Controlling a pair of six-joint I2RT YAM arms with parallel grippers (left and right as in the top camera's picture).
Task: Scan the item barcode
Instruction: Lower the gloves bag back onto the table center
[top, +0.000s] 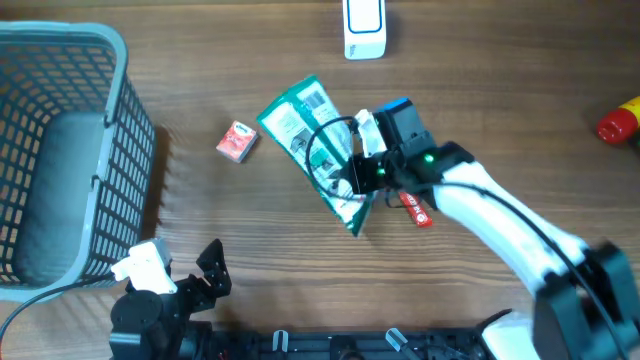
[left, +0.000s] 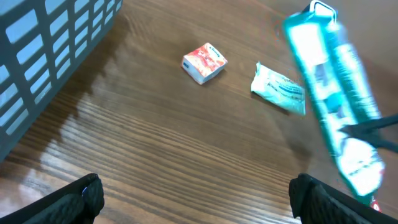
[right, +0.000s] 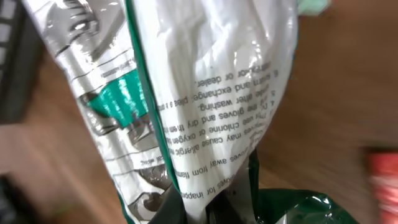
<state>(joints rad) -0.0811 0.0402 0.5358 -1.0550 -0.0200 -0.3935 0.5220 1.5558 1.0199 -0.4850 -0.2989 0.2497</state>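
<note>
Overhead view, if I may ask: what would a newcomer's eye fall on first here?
The green-and-white packet stands out first, held near the middle of the table by the right pincer, which is shut on its lower end. After that comes the large grey basket at the left edge, and the small red box lying on the wood between basket and packet.

On your wooden worktop (top: 300, 270) you have a grey plastic basket (top: 135, 170), a small red carton (top: 237, 141), a teal sachet (left: 278, 87) and a white scanner (top: 364, 28).
</note>
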